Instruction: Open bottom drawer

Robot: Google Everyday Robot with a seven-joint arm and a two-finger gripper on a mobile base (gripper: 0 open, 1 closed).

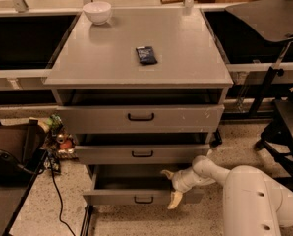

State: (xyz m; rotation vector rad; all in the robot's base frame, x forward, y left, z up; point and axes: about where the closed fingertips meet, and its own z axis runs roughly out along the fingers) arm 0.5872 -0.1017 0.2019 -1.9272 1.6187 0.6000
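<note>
In the lower centre of the frame, the bottom drawer (118, 196) of the grey cabinet (181, 43) stands partly pulled out, its front forward of the middle drawer (102, 154) above and its grey inside showing. Its small black loop handle (144, 199) is bare. Just right of it, the gripper (170, 187) sits at the front's top edge, spread wide, clasping nothing. The opening looks largely done; at most a further pull remains.

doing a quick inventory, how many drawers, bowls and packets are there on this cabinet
drawers: 3 (top drawer, middle drawer, bottom drawer with the gripper at its front edge)
white bowl: 1
dark packet: 1
total: 5
</note>
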